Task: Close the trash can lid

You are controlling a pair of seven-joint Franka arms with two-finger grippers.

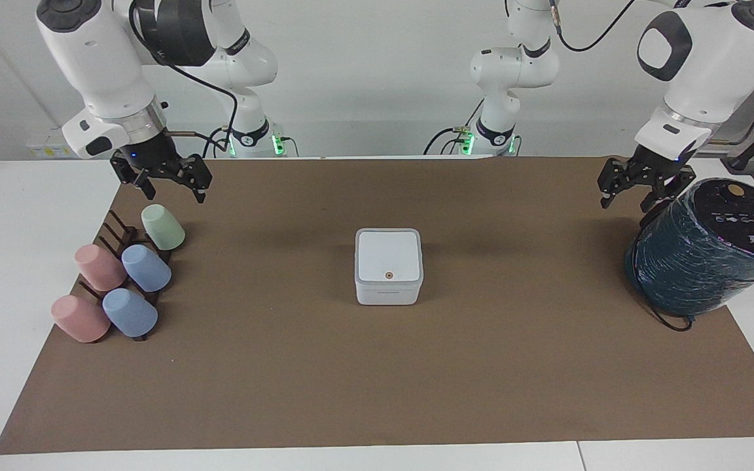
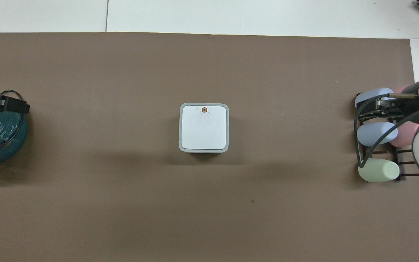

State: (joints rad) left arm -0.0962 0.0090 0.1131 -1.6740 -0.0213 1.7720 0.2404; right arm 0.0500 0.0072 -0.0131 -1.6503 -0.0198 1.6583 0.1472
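The small white trash can (image 1: 387, 294) stands in the middle of the brown mat. Its lid (image 1: 388, 255) lies flat on the can, orange dot up; in the overhead view the lid (image 2: 204, 127) covers the can fully. My left gripper (image 1: 626, 196) hangs open and empty in the air beside the top of the teal cylinder, well apart from the can; its tip shows in the overhead view (image 2: 11, 105). My right gripper (image 1: 171, 190) waits open and empty above the cup rack at the right arm's end of the table.
A large dark teal wrapped cylinder (image 1: 698, 261) with a black top stands at the left arm's end of the mat. A dark rack holds a green cup (image 1: 162, 227), blue cups (image 1: 146, 267) and pink cups (image 1: 99, 267) at the right arm's end.
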